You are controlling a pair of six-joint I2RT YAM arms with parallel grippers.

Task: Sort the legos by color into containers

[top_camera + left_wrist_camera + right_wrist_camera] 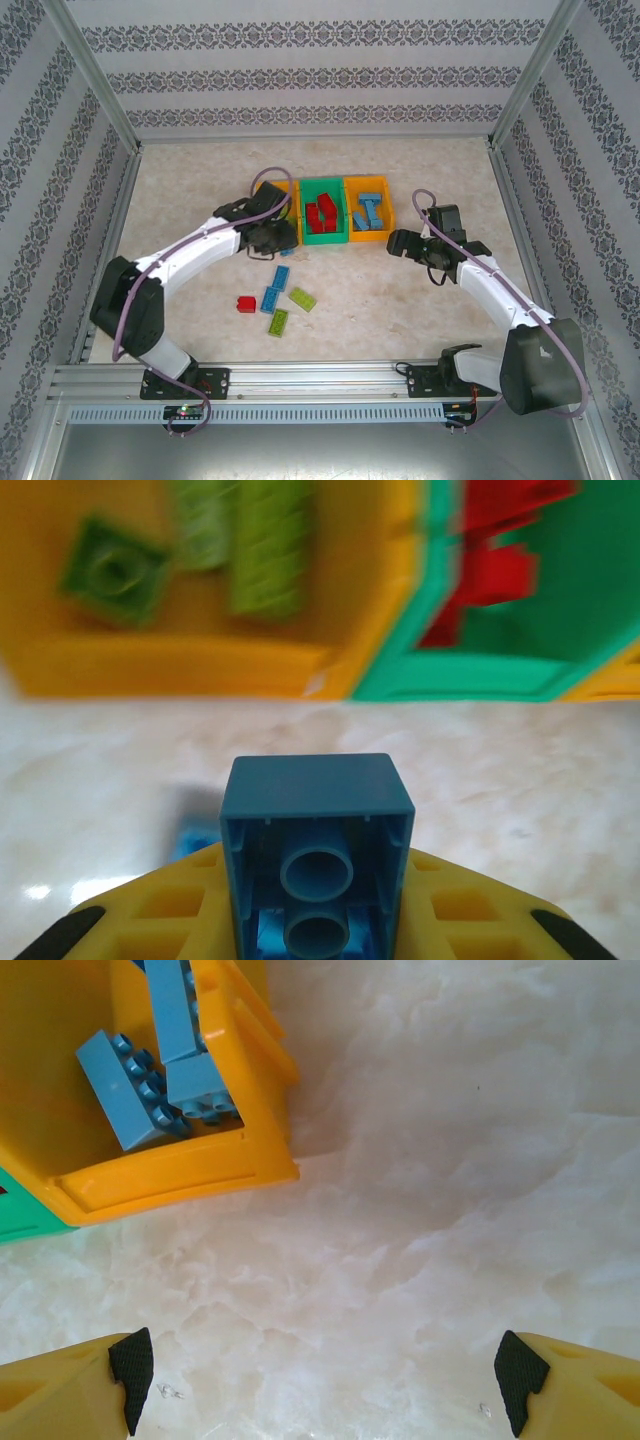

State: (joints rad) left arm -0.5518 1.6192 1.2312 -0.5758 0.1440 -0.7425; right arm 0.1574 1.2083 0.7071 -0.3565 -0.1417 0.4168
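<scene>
Your left gripper (318, 932) is clamped on a blue brick (318, 825), whose hollow underside faces the wrist camera. It hangs just short of the near rim of the left orange bin (170, 670), over bare table (520, 770). That bin holds lime bricks (265, 550) and a darker green square (113, 572). Joined to its side, the green bin (470, 670) holds red bricks (495, 565). Your right gripper (325, 1375) has its jaws wide apart with nothing between them. It sits just off the near right corner of the right orange bin (180, 1170), where blue bricks (135, 1085) lie against the wall. Right of that corner you have open surface out to the side rail (522, 230). In the top view, loose bricks (272, 298) in red, blue and lime lie on the near side of the bins, beside the left arm, with bare table between them and the right arm.
</scene>
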